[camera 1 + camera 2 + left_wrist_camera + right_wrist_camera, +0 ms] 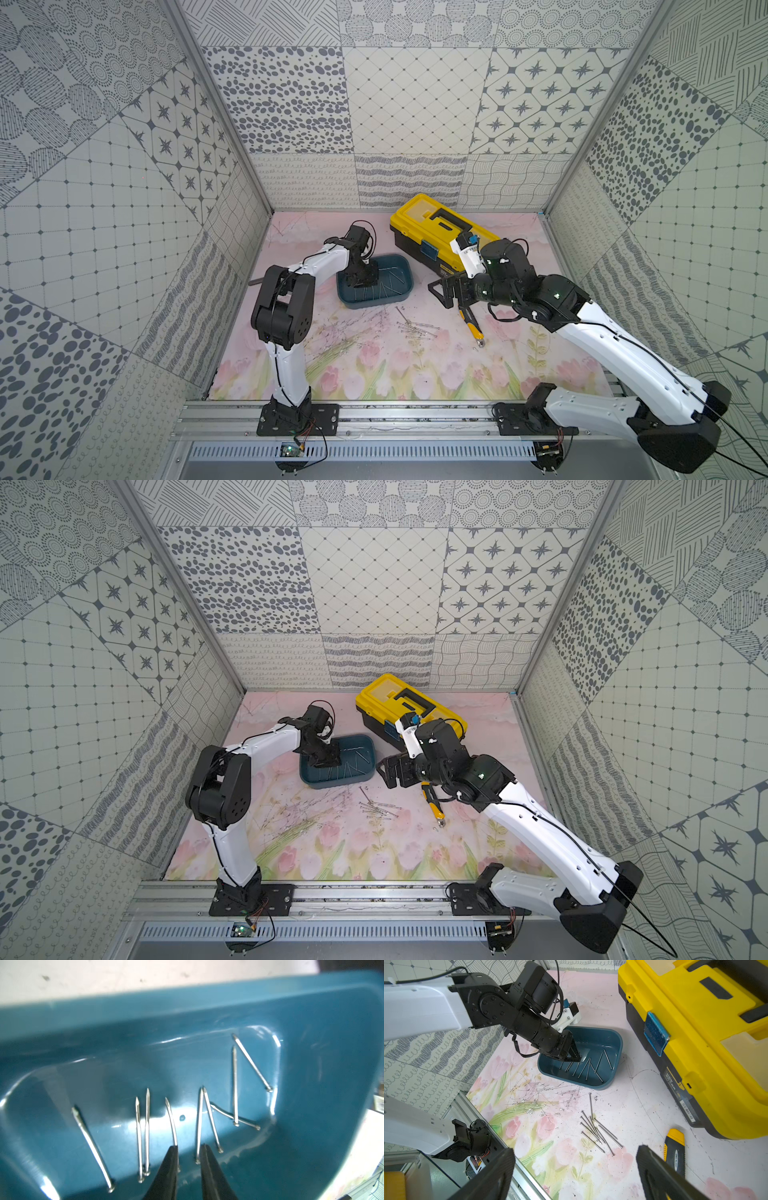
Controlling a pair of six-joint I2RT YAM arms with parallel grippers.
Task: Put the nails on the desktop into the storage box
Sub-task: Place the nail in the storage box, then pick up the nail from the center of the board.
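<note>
The job looks roughly half done. About nine thin grey metal nails (147, 1130) lie flat on the floor of the shallow dark teal plastic storage box (376, 304), which sits just left of centre in both top views. One or two are bent and a few cross each other.

A similar number of loose nails (417, 329) wait on the pale pink tulip-printed desktop (374, 365), heaped just below and right of the box. They lie between it and the yellow-and-black utility knife (473, 328).

The left gripper (189, 1147) reaches down inside the box, its slim black jaws a little apart with nothing between them — so nothing is on its way in. The right gripper (576, 1149) is spread wide and empty, right of the box and above the heap in a top view.

The large yellow-lidded black toolbox (419, 220), upper right of the box, has its lid down, so its contents are hidden.
</note>
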